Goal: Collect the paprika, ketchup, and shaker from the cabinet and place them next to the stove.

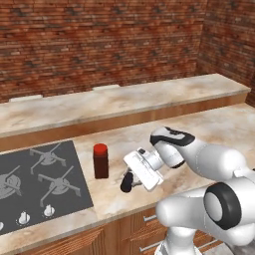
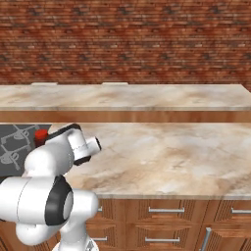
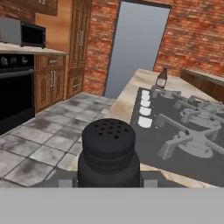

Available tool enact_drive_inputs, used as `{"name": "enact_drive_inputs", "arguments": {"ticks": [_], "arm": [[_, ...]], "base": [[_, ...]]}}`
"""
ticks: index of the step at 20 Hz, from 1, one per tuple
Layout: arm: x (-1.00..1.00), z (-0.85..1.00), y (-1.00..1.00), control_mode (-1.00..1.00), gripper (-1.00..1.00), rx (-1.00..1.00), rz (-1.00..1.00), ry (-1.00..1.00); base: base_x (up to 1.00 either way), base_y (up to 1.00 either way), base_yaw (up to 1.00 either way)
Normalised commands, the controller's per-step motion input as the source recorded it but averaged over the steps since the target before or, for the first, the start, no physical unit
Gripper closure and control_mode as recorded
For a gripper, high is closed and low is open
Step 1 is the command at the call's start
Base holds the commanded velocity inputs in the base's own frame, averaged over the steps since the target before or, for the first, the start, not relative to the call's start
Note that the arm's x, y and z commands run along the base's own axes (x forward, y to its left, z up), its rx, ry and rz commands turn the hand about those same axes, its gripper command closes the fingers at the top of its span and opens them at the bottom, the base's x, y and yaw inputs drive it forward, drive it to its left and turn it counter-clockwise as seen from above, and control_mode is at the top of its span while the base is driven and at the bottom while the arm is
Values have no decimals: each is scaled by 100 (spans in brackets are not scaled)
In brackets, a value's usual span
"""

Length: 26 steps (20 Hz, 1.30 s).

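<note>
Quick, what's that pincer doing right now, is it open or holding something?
Pincer: closed on the black shaker, held just above the counter beside the stove.

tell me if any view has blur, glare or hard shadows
Left base view: sharp, even light, only a faint shadow beside the paprika. Right base view: flat and glare-free. Hand view: the shaker looms large and slightly soft between the fingertips, and the stove stretches away in perspective.
</note>
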Motion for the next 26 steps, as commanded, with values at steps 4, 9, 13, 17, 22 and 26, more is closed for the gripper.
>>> {"name": "enact_drive_inputs", "arguments": {"ticks": [4,9,13,17,22,26], "arm": [[0,-18,3,-100,100,-1,-10,0],[0,-16,16,-100,100,-1,-8,0],[0,-12,24,-100,100,-3,-9,0],[0,-20,18,-100,100,-5,-9,0],[0,-24,11,-100,100,-4,-9,0],[0,-24,10,-100,100,-1,-8,0]], "base": [[0,0,0],[0,0,0],[0,0,0],[0,0,0],[0,0,0],[0,0,0]]}}
